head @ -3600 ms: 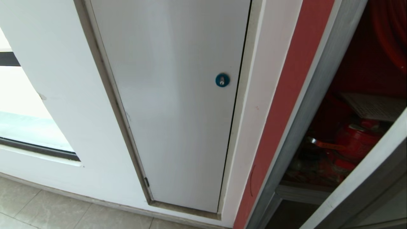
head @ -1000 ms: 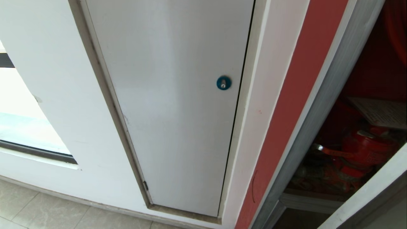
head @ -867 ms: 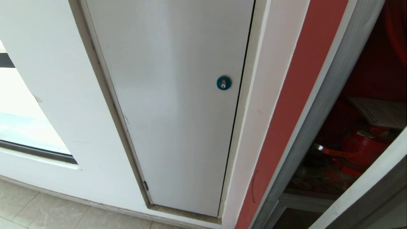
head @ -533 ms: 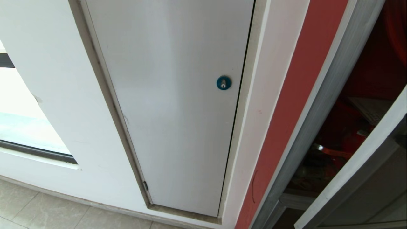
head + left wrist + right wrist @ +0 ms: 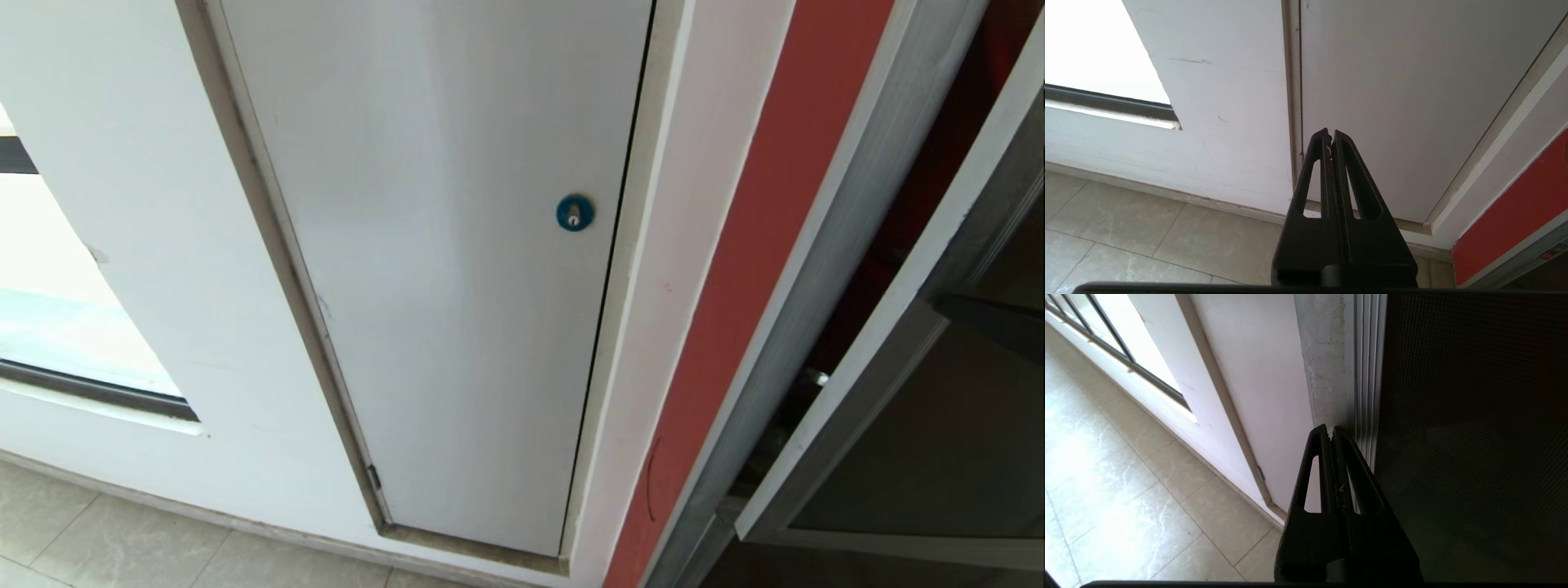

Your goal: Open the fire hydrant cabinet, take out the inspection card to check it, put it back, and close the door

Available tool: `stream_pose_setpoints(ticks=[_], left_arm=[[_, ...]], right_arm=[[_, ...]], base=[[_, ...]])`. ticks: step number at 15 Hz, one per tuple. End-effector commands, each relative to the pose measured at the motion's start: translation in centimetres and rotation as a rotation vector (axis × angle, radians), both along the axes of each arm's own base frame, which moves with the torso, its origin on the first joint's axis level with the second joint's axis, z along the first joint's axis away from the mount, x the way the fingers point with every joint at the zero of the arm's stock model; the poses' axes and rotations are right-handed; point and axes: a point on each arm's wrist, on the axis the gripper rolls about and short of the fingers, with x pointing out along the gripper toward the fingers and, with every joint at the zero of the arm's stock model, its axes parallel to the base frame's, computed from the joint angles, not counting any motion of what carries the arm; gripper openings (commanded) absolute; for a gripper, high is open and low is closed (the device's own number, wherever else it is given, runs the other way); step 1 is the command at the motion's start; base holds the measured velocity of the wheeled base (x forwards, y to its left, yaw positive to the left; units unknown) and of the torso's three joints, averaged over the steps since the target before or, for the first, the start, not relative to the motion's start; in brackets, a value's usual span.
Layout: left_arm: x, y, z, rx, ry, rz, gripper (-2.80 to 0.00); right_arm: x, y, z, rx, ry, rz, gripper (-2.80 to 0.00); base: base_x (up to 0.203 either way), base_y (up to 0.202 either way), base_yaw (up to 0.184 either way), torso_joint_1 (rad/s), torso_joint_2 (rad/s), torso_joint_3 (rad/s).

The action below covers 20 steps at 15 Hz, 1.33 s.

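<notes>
The fire hydrant cabinet (image 5: pixel 824 269) shows its silver frame at the right of the head view. The door (image 5: pixel 947 441), dark glass in a silver frame, stands partly swung in across the opening. Only a narrow dark red slice of the interior (image 5: pixel 922 196) remains visible. The inspection card is hidden behind the door. My right gripper (image 5: pixel 1331 430) is shut and empty, its tips at the door's silver edge (image 5: pixel 1367 375), beside the dark glass (image 5: pixel 1474 437). My left gripper (image 5: pixel 1330 134) is shut and empty, parked low in front of the white wall panel.
A white panel (image 5: pixel 457 286) with a round blue lock (image 5: pixel 575 213) fills the middle of the wall, with a red strip (image 5: pixel 735 286) between it and the cabinet. A window (image 5: pixel 49 327) lies to the left and a tiled floor (image 5: pixel 122 547) below.
The door has swung in towards the cabinet frame over the last second, covering the red valve and the card that showed before. The left arm has not moved.
</notes>
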Motion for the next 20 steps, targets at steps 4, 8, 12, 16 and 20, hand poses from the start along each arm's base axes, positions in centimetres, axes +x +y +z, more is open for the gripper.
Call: stream_pose_setpoints(ticks=[4,8,12,16,20], left_arm=[[0.0,0.0,0.0,0.000,0.001,0.001,-2.80],[0.0,0.0,0.0,0.000,0.001,0.001,-2.80],[0.0,0.0,0.0,0.000,0.001,0.001,-2.80],[0.0,0.0,0.0,0.000,0.001,0.001,-2.80],[0.0,0.0,0.0,0.000,0.001,0.001,-2.80]], right_arm=[[3.4,0.0,-0.6,-0.002,0.057,-0.017,-2.80],[4.7,-0.1,-0.4,-0.004,0.072,-0.029,-2.80],[5.6,-0.1,0.2,-0.004,0.064,-0.042,-2.80],[6.6,-0.1,0.7,-0.004,0.061,-0.057,-2.80],[7.6,-0.2,0.9,-0.005,0.064,-0.074,-2.80]], base=[[0.000,0.000,0.000,0.000,0.00,0.000],[0.000,0.000,0.000,0.000,0.00,0.000],[0.000,0.000,0.000,0.000,0.00,0.000],[0.000,0.000,0.000,0.000,0.00,0.000],[0.000,0.000,0.000,0.000,0.00,0.000]])
